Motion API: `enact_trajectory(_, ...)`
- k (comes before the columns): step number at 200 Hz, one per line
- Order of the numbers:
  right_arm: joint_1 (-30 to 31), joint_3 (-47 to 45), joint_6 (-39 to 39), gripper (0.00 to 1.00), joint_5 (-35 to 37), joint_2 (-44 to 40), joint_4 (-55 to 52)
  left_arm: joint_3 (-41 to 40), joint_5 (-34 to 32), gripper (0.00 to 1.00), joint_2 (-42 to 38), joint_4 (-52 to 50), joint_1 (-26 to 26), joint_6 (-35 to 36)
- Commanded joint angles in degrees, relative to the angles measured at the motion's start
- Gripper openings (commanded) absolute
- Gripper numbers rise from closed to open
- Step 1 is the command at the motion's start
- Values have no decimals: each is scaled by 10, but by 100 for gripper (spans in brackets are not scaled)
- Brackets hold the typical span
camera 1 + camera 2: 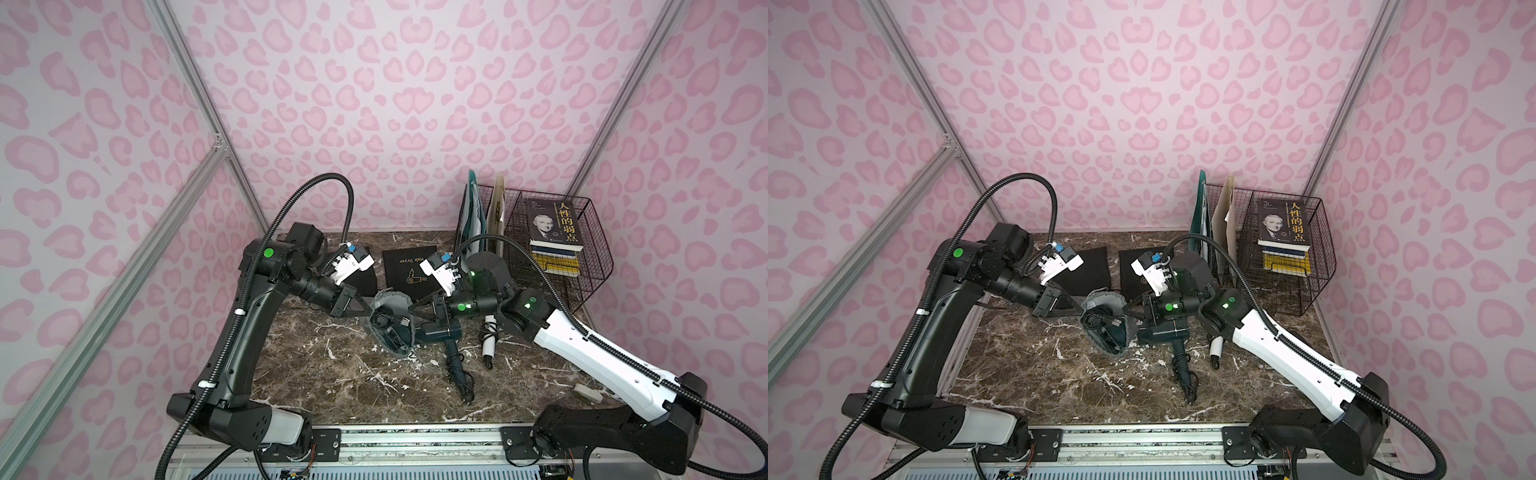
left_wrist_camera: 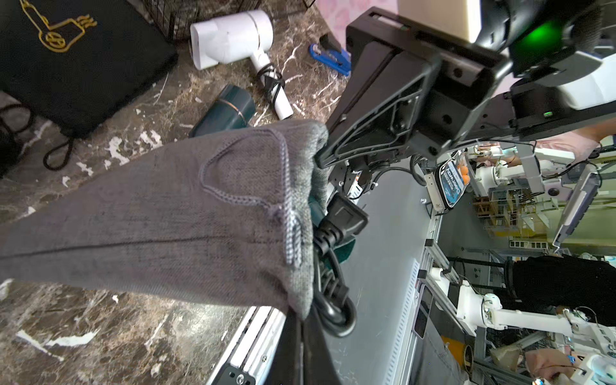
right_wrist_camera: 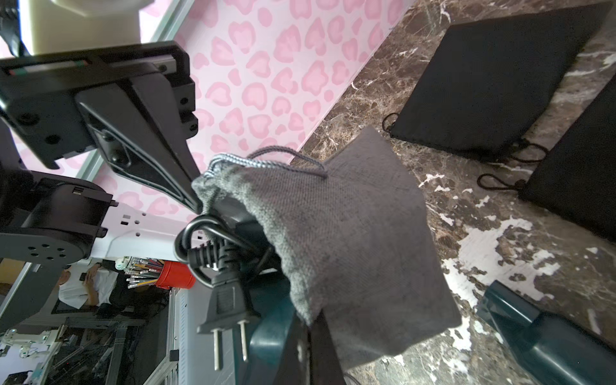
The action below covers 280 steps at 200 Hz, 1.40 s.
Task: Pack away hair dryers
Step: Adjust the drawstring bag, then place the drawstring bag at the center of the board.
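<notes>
Holding the grey pouch [image 1: 392, 297] open by its rim.
Both top views: my left gripper [image 1: 368, 312] and right gripper [image 1: 412, 309] clamp opposite edges; teal dryer [image 1: 397, 338] inside, second teal dryer [image 1: 438, 332] and white dryer [image 1: 487, 348] lying beside. Wrist views: plug [image 3: 226, 296] sticks out.

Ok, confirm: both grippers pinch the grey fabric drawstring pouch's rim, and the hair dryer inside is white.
Wrong colour: the dark teal hair dryer sits inside the grey fabric drawstring pouch, seen in the right wrist view; left gripper and right gripper pinch its rim.
</notes>
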Motion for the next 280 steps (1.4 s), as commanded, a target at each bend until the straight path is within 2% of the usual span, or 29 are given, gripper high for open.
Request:
enact_trajectory(1,-10,3,-18,0,-7,11,-23,1,27,1,-1,0,1,-10)
enact_trajectory(34,-25,72,-58,0,-15,45,-107,47,14,2,4,-51,14,13)
enact_trajectory(59,-41,43,-54,0,-26,25,-87,45,6,2,-18,-37,22,10)
enact_trajectory(93,-55,-9,-33,0,-80,0,-29,40,17,2,-13,-35,25,8)
enact_trajectory(157,-54,10,29,0,-146,-42,88,14,-12,2,19,-19,24,3)
enact_trajectory(172,-54,-2,47,0,-145,-39,115,16,-5,2,19,-19,24,4)
enact_trajectory(199,-50,4,43,0,-145,-10,100,11,-4,2,6,-6,24,2)
enact_trajectory(225,-44,-19,83,0,-143,-12,175,3,-14,2,-2,-18,24,18)
enact_trajectory(250,-21,17,30,0,-121,30,85,11,-34,1,-33,-17,24,33)
enact_trajectory(280,5,19,10,0,-96,57,72,-26,-81,1,-61,17,24,29)
